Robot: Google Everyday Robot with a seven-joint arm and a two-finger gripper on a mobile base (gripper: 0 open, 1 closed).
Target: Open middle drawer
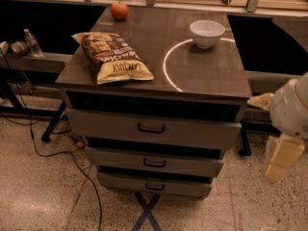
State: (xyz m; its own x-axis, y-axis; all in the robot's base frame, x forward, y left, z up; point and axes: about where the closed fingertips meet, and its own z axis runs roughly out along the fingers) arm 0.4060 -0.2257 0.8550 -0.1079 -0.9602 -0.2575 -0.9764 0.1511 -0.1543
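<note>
The middle drawer (154, 161) is the second of three grey drawers in the cabinet, with a small black bar handle (154, 163). Its front stands slightly forward of the drawer below. The top drawer (152, 127) sits above it and the lowest drawer (154, 185) below. My gripper (281, 157) hangs at the right edge of the view, beside the cabinet's right side at about middle-drawer height, well apart from the handle. It is cream-coloured under a white rounded arm part (291, 107).
On the cabinet top (211, 76) lie a chip bag (114, 57), a white bowl (207, 33) and an apple (119, 10). A black cable (72, 162) runs over the floor at left. A water bottle (32, 43) stands on a shelf at left. Blue tape (147, 213) marks the floor in front.
</note>
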